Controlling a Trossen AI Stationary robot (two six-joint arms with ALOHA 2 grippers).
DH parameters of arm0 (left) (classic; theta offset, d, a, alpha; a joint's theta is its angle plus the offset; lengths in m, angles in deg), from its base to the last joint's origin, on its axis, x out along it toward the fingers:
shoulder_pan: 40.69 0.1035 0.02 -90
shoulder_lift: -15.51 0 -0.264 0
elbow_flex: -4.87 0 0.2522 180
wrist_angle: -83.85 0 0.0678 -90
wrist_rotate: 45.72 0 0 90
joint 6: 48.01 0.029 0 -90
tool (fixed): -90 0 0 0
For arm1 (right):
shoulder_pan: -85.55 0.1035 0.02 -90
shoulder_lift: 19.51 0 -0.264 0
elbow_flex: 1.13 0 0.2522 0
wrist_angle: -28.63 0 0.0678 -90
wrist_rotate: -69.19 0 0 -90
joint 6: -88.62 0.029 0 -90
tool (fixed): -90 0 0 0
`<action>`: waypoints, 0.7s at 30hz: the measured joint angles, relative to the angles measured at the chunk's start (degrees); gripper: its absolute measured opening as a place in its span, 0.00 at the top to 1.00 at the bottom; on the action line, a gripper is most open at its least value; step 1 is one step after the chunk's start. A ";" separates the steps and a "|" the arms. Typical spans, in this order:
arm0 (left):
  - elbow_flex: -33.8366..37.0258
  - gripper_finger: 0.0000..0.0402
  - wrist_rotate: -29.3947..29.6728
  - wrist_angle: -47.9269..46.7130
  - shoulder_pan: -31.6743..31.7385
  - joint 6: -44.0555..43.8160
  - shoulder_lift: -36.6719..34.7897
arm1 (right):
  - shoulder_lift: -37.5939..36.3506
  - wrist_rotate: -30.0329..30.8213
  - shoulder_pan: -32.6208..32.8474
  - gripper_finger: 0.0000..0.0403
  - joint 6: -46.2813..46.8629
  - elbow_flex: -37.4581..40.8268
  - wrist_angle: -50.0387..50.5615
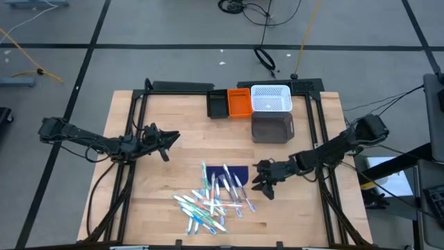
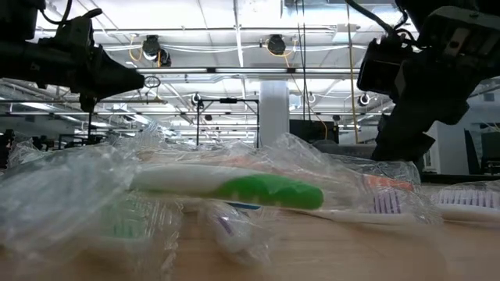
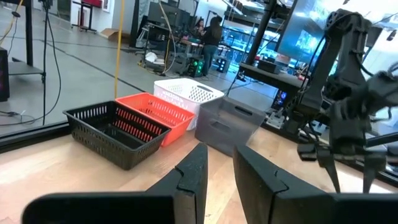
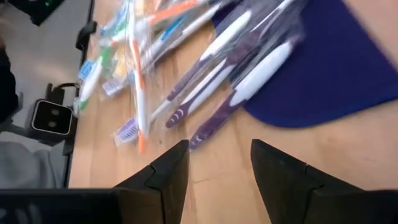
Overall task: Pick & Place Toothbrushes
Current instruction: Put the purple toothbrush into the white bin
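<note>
- The high view is looking straight down on the whole table (image 1: pixel 159 118) from well above.
- The low view is sitting at tabletop level, pressed close against the wrapped toothbrushes (image 2: pixel 234 187).
- The left wrist view is facing the bins (image 3: pixel 168 112) across the table.
- The right wrist view is looking down closely at the toothbrushes and blue mat (image 4: pixel 336 68), both shared with the high view.

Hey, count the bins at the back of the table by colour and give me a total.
Black bin: 1
Orange bin: 1
White bin: 1
Grey bin: 1
Total: 4 bins
</note>
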 joint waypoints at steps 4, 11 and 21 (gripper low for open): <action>0.00 0.81 0.00 0.03 0.00 -0.02 0.02 | 4.38 -0.08 1.54 0.59 0.23 -2.45 0.07; 0.00 0.81 -0.02 0.51 0.00 -0.25 0.02 | 9.30 0.14 3.15 0.59 1.91 -5.69 -0.15; 0.00 0.81 -0.07 1.44 0.00 -0.30 0.00 | 15.42 0.23 3.71 0.59 2.32 -9.56 -0.69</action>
